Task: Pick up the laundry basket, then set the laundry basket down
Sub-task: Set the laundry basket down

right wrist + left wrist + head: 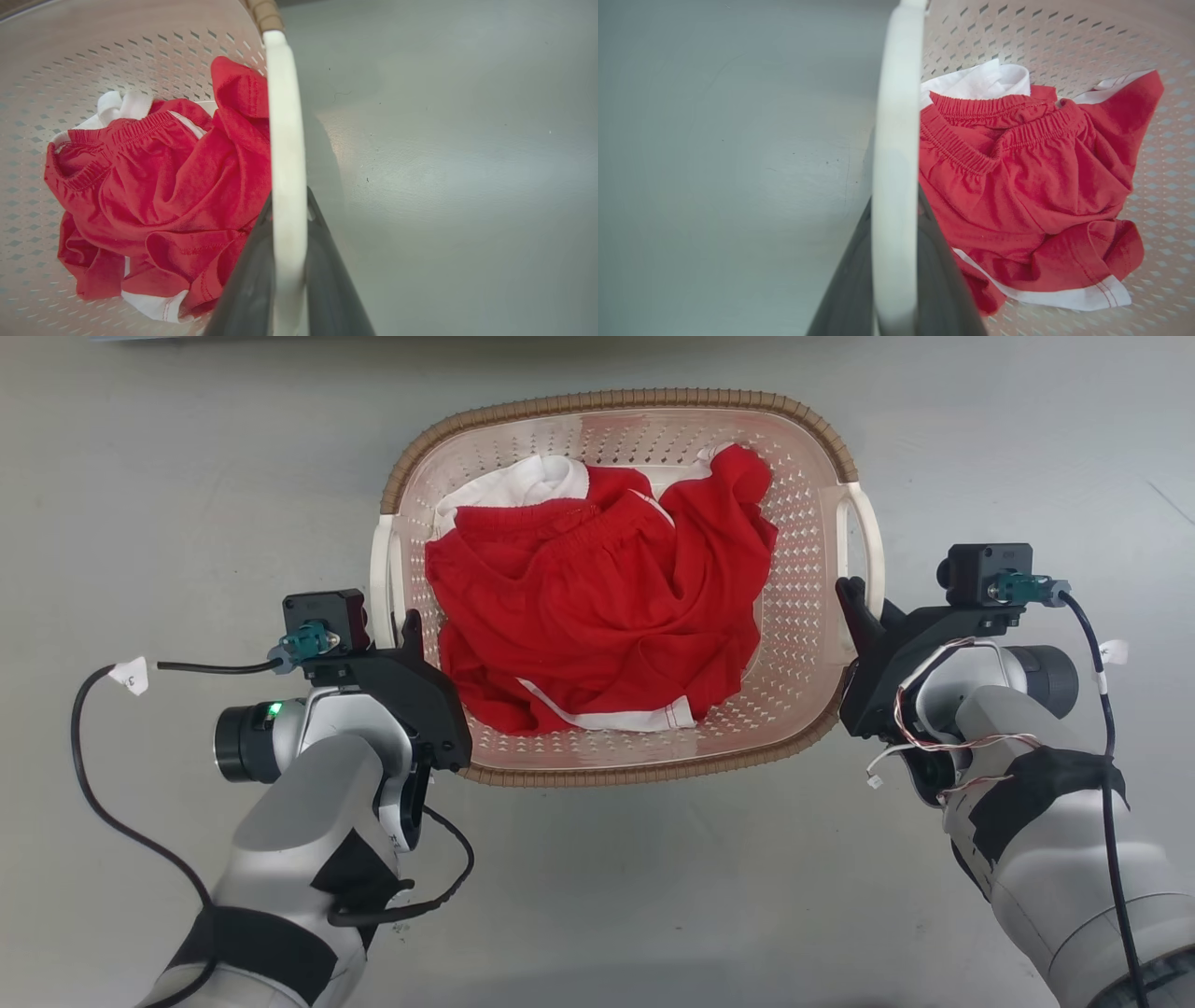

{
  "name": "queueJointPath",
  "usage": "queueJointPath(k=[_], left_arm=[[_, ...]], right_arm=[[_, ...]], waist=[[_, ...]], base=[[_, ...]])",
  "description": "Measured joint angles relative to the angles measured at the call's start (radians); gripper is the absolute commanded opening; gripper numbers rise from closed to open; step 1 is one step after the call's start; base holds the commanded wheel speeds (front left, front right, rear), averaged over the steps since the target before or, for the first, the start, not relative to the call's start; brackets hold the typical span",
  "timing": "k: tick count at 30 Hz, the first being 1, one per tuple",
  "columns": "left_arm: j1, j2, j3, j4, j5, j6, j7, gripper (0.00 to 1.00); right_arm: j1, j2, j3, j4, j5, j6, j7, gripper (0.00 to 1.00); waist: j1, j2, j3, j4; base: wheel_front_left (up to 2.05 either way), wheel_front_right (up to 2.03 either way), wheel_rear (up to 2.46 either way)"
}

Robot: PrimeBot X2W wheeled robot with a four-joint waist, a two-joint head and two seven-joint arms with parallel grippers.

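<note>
Grey floor lies beneath the laundry basket, red shorts heaped inside it, and I see my left gripper clamped around its left handle, my right gripper clamped around its right handle.

I see grey floor open all round the laundry basket; heaped red and white clothes fill its middle, leaving gaps along the walls.

You see the laundry basket in smooth perforated plastic, its rim woven-looking; the handles at 3 and 9 o'clock are glossy; the red garment is soft matt cloth.
</note>
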Motion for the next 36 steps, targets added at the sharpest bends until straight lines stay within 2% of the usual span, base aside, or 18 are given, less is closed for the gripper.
queueJointPath(k=[6, 7, 8, 9, 10, 11, 12, 13, 14, 16, 26, 36], left_arm=[[-0.002, -0.004, -0.002, 0.004, 0.0, 0.0, -0.011, 0.0], [-0.004, -0.004, -0.003, 0.006, 0.0, 0.0, -0.013, 0.0], [-0.006, -0.004, -0.003, 0.007, 0.0, 0.0, -0.014, 0.0], [-0.008, -0.004, -0.003, 0.008, 0.0, 0.0, -0.016, 0.0], [-0.009, -0.003, -0.003, 0.01, 0.0, 0.001, -0.016, 0.0], [-0.011, -0.001, -0.003, 0.013, 0.0, 0.003, -0.02, 0.02], [-0.011, 0.002, -0.003, 0.016, 0.0, 0.008, -0.021, 0.35], [-0.011, 0.006, -0.003, 0.018, 0.0, 0.008, -0.021, 0.49], [-0.011, 0.009, -0.002, 0.021, 0.0, 0.008, -0.022, 0.73], [-0.012, 0.015, -0.003, 0.024, 0.0, 0.009, -0.029, 1.0], [-0.012, 0.02, -0.004, 0.033, -0.001, 0.009, -0.038, 1.0], [0.02, 0.02, -0.014, 0.034, -0.016, 0.008, -0.04, 1.0]], right_arm=[[0.0, 0.0, 0.002, 0.008, -0.001, 0.0, -0.014, 0.0], [0.0, 0.001, 0.002, 0.009, -0.002, 0.001, -0.019, 0.14], [0.0, 0.001, 0.002, 0.01, -0.002, 0.001, -0.02, 0.46], [0.0, 0.001, 0.002, 0.012, -0.002, 0.001, -0.025, 0.85], [0.0, 0.001, 0.002, 0.013, -0.002, 0.001, -0.027, 1.0], [0.0, 0.0, 0.002, 0.015, -0.001, 0.001, -0.029, 1.0], [0.0, -0.002, 0.001, 0.017, -0.001, 0.0, -0.033, 1.0], [0.0, -0.003, 0.002, 0.019, -0.001, 0.0, -0.035, 1.0], [0.0, -0.003, 0.002, 0.019, -0.001, 0.0, -0.036, 1.0], [0.0, -0.003, 0.002, 0.021, -0.001, 0.0, -0.041, 1.0], [0.003, -0.002, 0.007, 0.033, -0.001, 0.0, -0.053, 1.0], [0.034, 0.012, 0.017, 0.043, 0.0, 0.0, -0.053, 1.0]], waist=[[0.0, -0.0002, 0.009, 0.001], [0.0, -0.0002, 0.01, 0.001], [0.0, -0.0002, 0.011, 0.001], [0.0, -0.0001, 0.012, 0.002], [0.0, -0.0002, 0.012, 0.002], [0.0, -0.0002, 0.012, 0.002], [0.0, -0.0002, 0.012, 0.002], [0.0, -0.0001, 0.011, 0.002], [0.0, -0.0002, 0.01, 0.002], [0.0, -0.0002, 0.008, 0.003], [-0.0001, -0.0002, -0.023, 0.002], [-0.0001, -0.0002, -0.103, 0.002]], base=[[0.0, 0.0, 0.0], [0.0, 0.0, 0.0], [0.0, 0.0, 0.0], [0.0, 0.0, 0.0], [0.0, 0.0, 0.0], [0.0, 0.0, 0.0], [0.0, 0.0, 0.0], [0.0, 0.0, 0.0], [0.0, 0.0, 0.0], [0.0, 0.0, 0.0], [0.0, 0.0, 0.0], [0.0, 0.0, 0.0]])
